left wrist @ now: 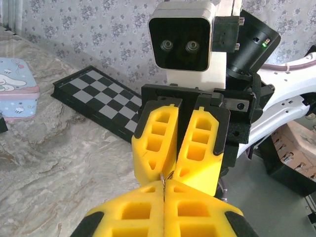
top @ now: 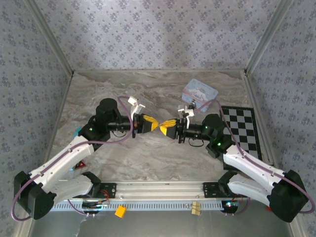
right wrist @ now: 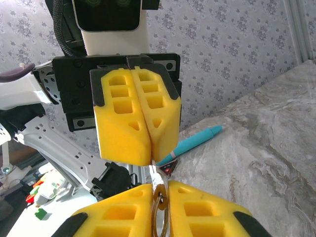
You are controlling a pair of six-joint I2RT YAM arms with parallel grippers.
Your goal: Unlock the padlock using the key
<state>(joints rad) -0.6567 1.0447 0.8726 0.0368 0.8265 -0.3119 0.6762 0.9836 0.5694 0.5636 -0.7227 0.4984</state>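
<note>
Dark and tiny, the padlock point(left wrist: 3, 125) seems to be sitting on the tabletop point(left wrist: 59, 163) just beside the pale blue tin point(left wrist: 17, 86), on the side of the tin that is facing the arms. The picture edge is cutting it off, so I cannot be sure it is the lock. I also cannot tell if its silvery loop is shut. Nothing is touching it.

The key point(right wrist: 157, 173) is not by the tin. It is hanging in the air well apart from the tin, over the middle of the tabletop, between the two arms. It is looking like a thin silvery bit with a yellowish ring point(right wrist: 159, 210) on one end.

The right end effector point(top: 165, 129) is partly open around the ring end. The left end effector point(top: 153, 125) is clenching, and it is pinching the other tip of the silvery bit. Their yellow fingers are meeting tip to tip, with the key running from one to the other. A black and grey checkered board point(top: 242, 128) is lying on the far side of the tin from the key.

I think the job is only starting. The key is up off the tabletop and in a firm grip, so that part is looking done. Most of the work is waiting. One arm needs to let go, the padlock needs picking up or holding steady by the tin, and the key is not yet going into the lock or turning.
</note>
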